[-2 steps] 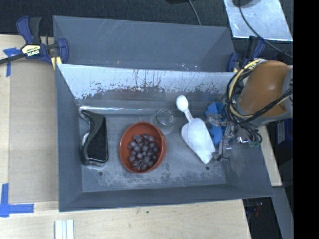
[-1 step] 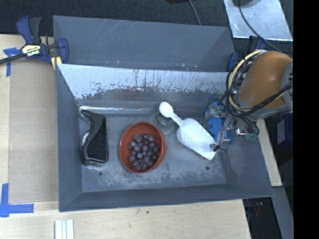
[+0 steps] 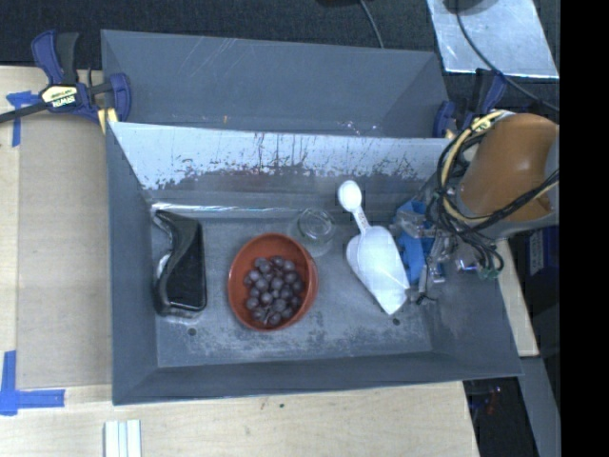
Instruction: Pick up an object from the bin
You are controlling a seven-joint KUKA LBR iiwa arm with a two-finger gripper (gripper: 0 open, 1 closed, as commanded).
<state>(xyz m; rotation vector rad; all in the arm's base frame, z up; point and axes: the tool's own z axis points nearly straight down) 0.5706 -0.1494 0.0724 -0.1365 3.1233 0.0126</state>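
Note:
My gripper [image 3: 423,276] is low in the bin's right end, close against the right wall. Just left of it lies a white plastic scoop [image 3: 376,260], its round handle end pointing up toward the back wall and its wide mouth next to the gripper's tip. The view does not let me tell whether the gripper touches the scoop. A small clear cup [image 3: 315,227] stands left of the scoop's handle.
A red-brown bowl [image 3: 271,282] filled with dark grapes sits in the middle of the bin floor. A black stapler-like object [image 3: 183,267] lies along the left side. The arm's orange cover and cables hang over the bin's right rim.

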